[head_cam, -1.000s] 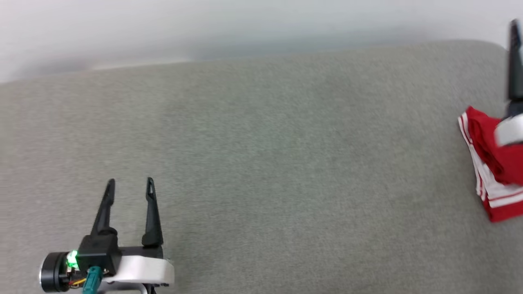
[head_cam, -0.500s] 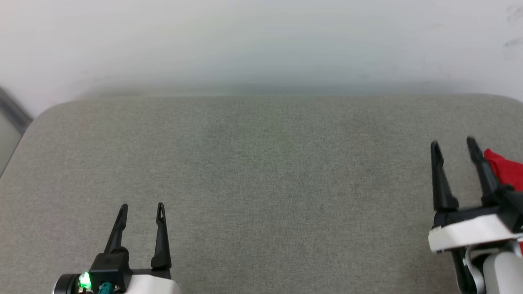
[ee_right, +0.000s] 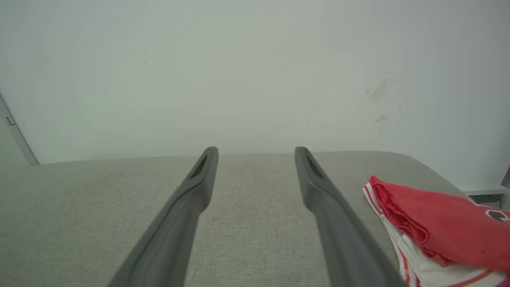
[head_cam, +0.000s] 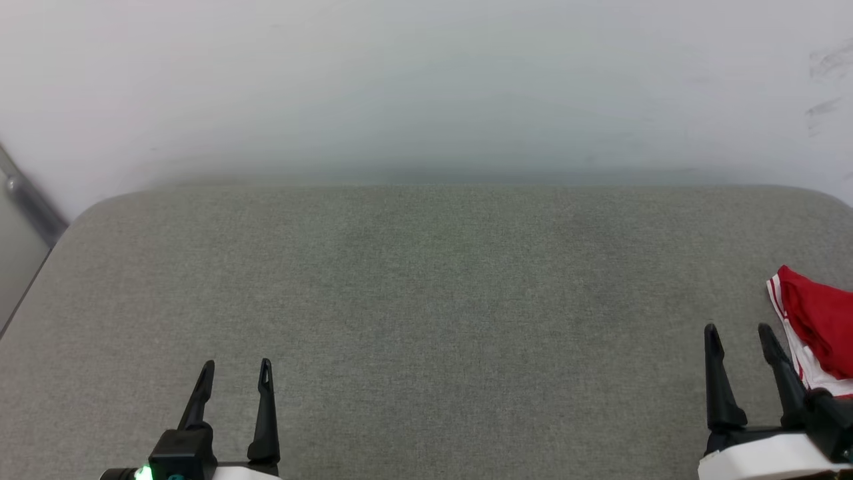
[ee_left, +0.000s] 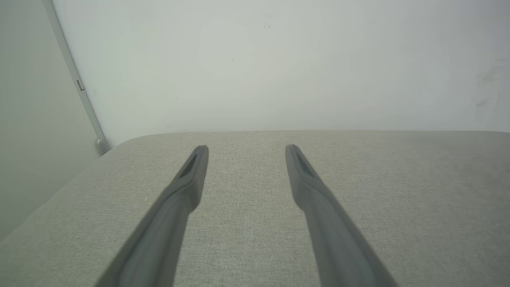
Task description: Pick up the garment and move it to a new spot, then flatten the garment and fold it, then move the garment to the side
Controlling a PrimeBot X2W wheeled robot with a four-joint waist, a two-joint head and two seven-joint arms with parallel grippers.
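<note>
The garment [head_cam: 818, 327], a red jersey with white striped trim, lies folded in a small bundle at the right edge of the grey cushioned surface [head_cam: 426, 300]. In the right wrist view the garment [ee_right: 434, 223] sits just right of the fingers, a bit of dark print at its far right. My right gripper [head_cam: 738, 330] is open, empty, just left of the garment and apart from it. My left gripper [head_cam: 236, 367] is open and empty at the lower left, far from the garment. In the wrist views the left gripper [ee_left: 246, 148] and right gripper [ee_right: 255, 150] stand spread over bare fabric.
A pale wall [head_cam: 426, 87] rises right behind the surface's back edge. A grey vertical strip [head_cam: 26, 200] runs down the wall at the far left, beyond the surface's rounded left corner. Dark scuff marks [head_cam: 823, 87] show on the wall at right.
The head camera has turned and tilted, so the whole picture shifted. My right gripper has left the garment and drawn back toward me, open. The garment stays at the right edge.
</note>
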